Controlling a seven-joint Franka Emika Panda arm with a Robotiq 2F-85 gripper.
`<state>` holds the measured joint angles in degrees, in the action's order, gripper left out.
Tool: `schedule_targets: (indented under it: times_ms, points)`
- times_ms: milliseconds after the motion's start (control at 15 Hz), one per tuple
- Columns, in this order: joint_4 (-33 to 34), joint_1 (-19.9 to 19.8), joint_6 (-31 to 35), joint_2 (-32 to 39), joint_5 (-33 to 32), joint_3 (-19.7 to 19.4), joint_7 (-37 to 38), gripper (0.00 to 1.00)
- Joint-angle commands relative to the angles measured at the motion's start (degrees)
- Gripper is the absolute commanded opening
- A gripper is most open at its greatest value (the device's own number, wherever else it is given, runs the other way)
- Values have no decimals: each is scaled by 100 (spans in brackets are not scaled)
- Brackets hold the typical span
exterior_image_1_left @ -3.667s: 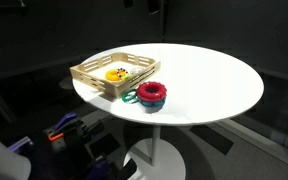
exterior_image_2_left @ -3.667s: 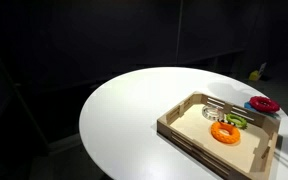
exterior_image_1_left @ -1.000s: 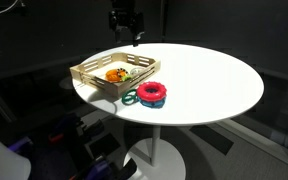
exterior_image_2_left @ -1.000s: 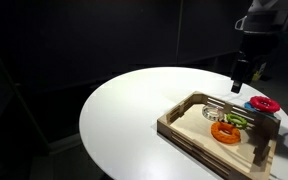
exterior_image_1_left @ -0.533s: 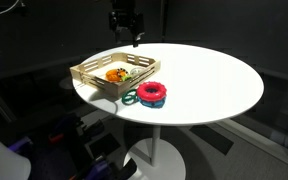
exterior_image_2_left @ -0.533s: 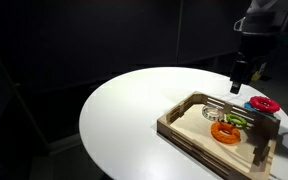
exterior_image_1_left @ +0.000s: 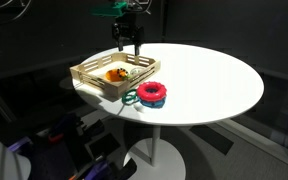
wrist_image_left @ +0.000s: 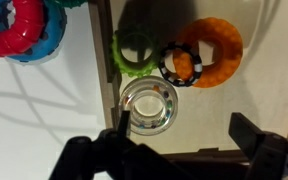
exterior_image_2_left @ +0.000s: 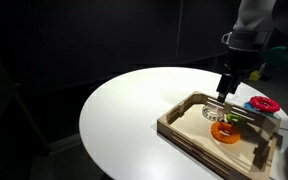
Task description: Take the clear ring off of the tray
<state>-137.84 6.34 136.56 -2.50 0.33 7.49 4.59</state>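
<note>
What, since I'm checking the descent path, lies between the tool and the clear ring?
Nothing shows there in the wrist view: the clear ring lies uncovered on the tray floor just ahead of the open tool.

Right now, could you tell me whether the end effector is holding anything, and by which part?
Nothing is held: the end effector hangs open above the tray, and the clear ring lies free in it.
</note>
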Motion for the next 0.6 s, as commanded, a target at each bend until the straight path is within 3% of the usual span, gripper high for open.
schedule_targets:
  times_ms: [0, 533]
  points:
    - [165, 61, 352, 402, -107, 23, 135, 100]
    - [359, 174, 884, 1155, -259, -27, 106, 100]
